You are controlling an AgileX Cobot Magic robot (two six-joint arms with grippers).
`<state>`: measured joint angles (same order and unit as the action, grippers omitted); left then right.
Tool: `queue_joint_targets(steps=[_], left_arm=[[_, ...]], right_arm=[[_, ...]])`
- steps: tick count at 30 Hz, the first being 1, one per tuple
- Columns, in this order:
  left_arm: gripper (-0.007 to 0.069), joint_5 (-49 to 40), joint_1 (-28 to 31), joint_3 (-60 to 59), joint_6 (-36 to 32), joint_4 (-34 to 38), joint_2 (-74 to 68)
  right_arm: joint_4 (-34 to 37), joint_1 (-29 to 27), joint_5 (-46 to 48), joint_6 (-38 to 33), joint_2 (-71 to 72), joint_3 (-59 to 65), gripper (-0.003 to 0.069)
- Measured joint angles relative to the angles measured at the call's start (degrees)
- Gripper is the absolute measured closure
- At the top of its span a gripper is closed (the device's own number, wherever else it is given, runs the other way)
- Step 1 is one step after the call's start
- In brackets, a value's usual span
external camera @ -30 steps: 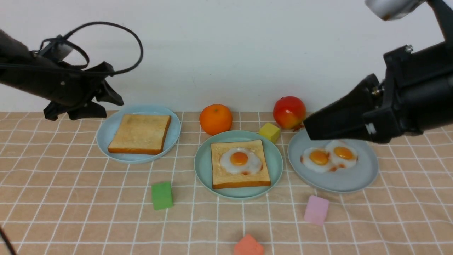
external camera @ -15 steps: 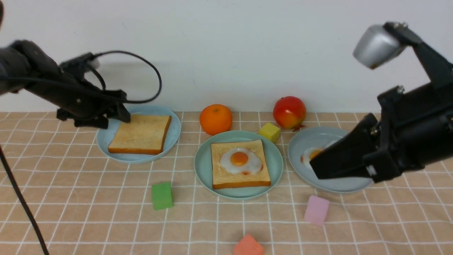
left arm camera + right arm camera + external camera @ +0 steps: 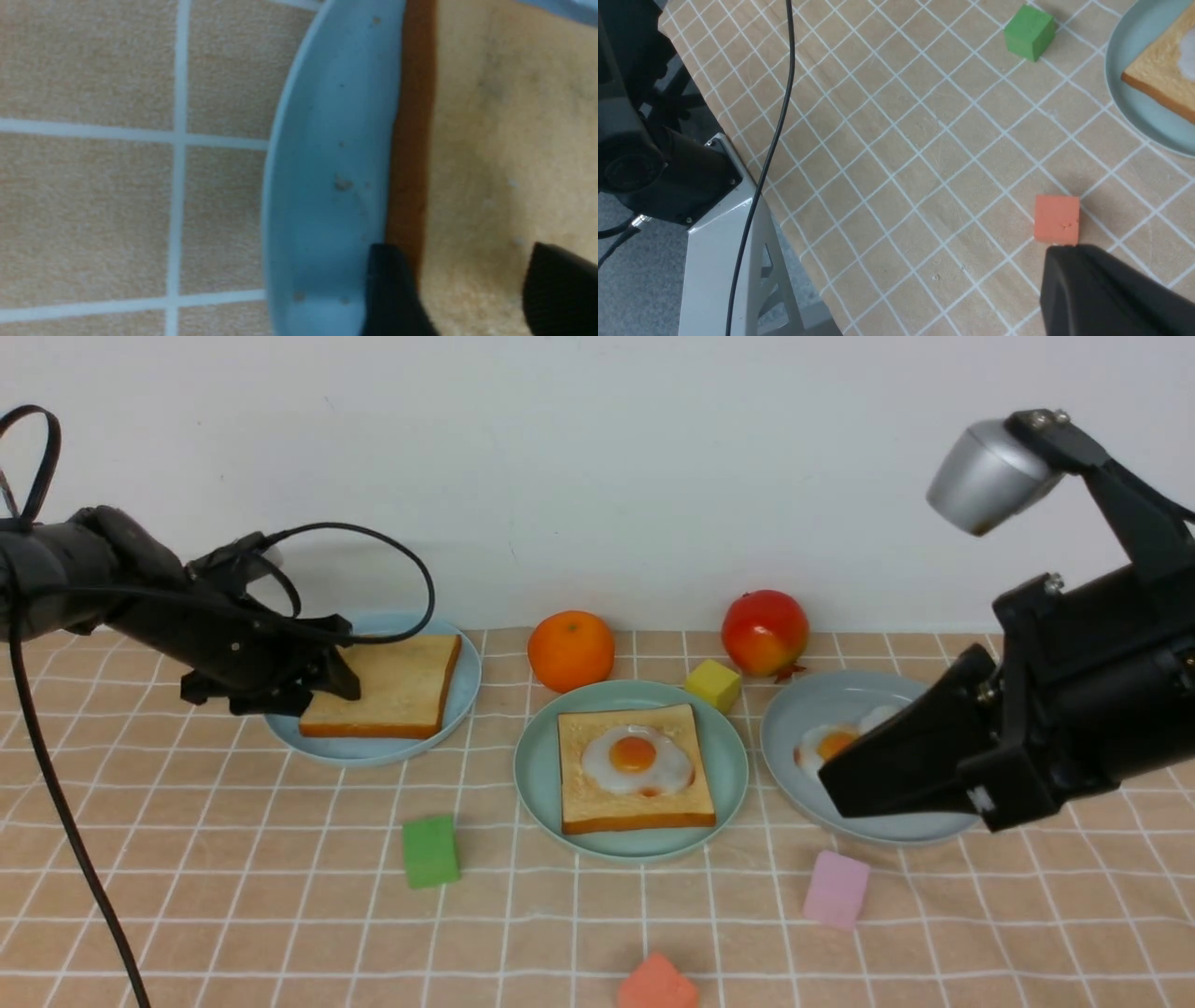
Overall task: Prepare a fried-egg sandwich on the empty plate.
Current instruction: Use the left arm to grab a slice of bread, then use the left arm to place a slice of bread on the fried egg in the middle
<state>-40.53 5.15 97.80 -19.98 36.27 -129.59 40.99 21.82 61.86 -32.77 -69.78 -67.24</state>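
Observation:
The mint-green plate point(image 3: 537, 775) sits mid-table and carries one toast slice point(image 3: 635, 807) with a fried egg point(image 3: 637, 761) on top. The other toast slice point(image 3: 397, 686) lies on a sky-blue plate point(image 3: 373, 747) at the back left. My left gripper point(image 3: 331, 686) is low at that slice's left edge. In the left wrist view its jaws point(image 3: 462, 249) stand apart. One finger is over the plate point(image 3: 327, 163) beside the crust, the other over the toast point(image 3: 504, 116). My right gripper point(image 3: 826, 784) is shut and empty, hovering high in front of the grey-blue plate point(image 3: 794, 737).
The grey-blue plate holds fried eggs point(image 3: 826, 742), partly hidden by my right arm. An orange point(image 3: 569, 651), an apple point(image 3: 764, 632) and a yellow cube point(image 3: 712, 684) stand behind the plates. Green point(image 3: 430, 851), pink point(image 3: 835, 889) and orange-red point(image 3: 656, 982) cubes lie in front.
My left gripper came down and rightward onto the toast's left edge, and toast and sky-blue plate slid slightly right. My right arm dropped lower in front of the grey-blue plate, then held still.

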Motion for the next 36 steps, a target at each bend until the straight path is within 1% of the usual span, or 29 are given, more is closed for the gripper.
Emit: queue_joint_targets(steps=[1,2,3,4,5,6,7,9,12,15,19,22,25,27,29,31,36], left_arm=[[0.0314,-0.07,0.11,0.0,0.0,-0.31,0.0],[0.0353,-0.07,0.19,0.0,0.0,-0.52,0.0],[0.0415,-0.18,0.26,0.0,0.0,-0.65,0.0],[0.0426,-0.18,0.26,0.0,0.0,-0.65,0.0],[0.0501,-0.25,0.33,0.0,0.0,-0.86,0.0],[0.0553,-0.25,0.39,0.0,0.17,-1.0,0.36],[0.0561,-0.25,0.39,0.0,0.23,-1.02,0.36],[0.0613,-0.91,0.39,-0.11,0.62,-1.71,1.75],[0.0613,-2.38,0.39,-0.24,0.82,-2.03,5.54],[0.0613,-4.45,0.31,-0.48,0.82,-0.44,9.99],[0.0613,-5.8,-1.96,-5.38,-0.53,6.65,16.7],[0.0613,-5.06,-6.38,-12.16,-3.02,11.3,20.37],[0.0613,-1.63,-11.76,-19.56,-4.59,15.73,21.76],[0.0613,2.8,-16.07,-24.38,-4.82,18.99,21.77],[0.0613,7.18,-19.09,-27.21,-4.99,21.4,21.5],[0.0613,11.18,-21.78,-28.4,-5.65,23.35,21.0],[0.0613,17.23,-25.93,-28.51,-7.65,28.12,19.58]], right_arm=[[0.0,0.0,0.0,0.0,0.0,0.0,0.0671],[0.0,0.0,0.0,0.0,0.0,0.0,0.0671],[0.0,0.0,0.0,0.0,0.0,0.0,0.0671],[0.0,0.0,0.0,0.0,0.0,0.0,0.0671],[0.0,0.0,0.0,0.0,0.0,0.0,0.0671],[0.06,0.0,0.05,0.0,0.0,0.0,0.0669],[0.06,0.0,0.06,0.0,0.0,0.0,0.0669],[0.06,0.0,0.37,0.0,0.0,0.0,0.0668],[0.1,0.0,0.85,0.0,0.0,0.0,0.0666],[0.1,0.0,0.91,0.0,0.0,0.0,0.0664],[0.1,0.0,0.98,0.0,0.0,0.0,0.0662],[-0.14,0.0,0.98,0.0,0.0,0.0,0.0659],[-0.8,0.0,1.5,0.0,0.0,0.0,0.0659],[-1.44,0.0,2.34,0.0,0.0,0.0,0.0659],[-1.63,0.0,3.16,0.0,0.0,0.0,0.0658],[-1.72,0.0,4.18,0.0,0.0,0.0,0.0658],[-1.79,0.0,5.21,0.0,0.0,0.0,0.0655]])
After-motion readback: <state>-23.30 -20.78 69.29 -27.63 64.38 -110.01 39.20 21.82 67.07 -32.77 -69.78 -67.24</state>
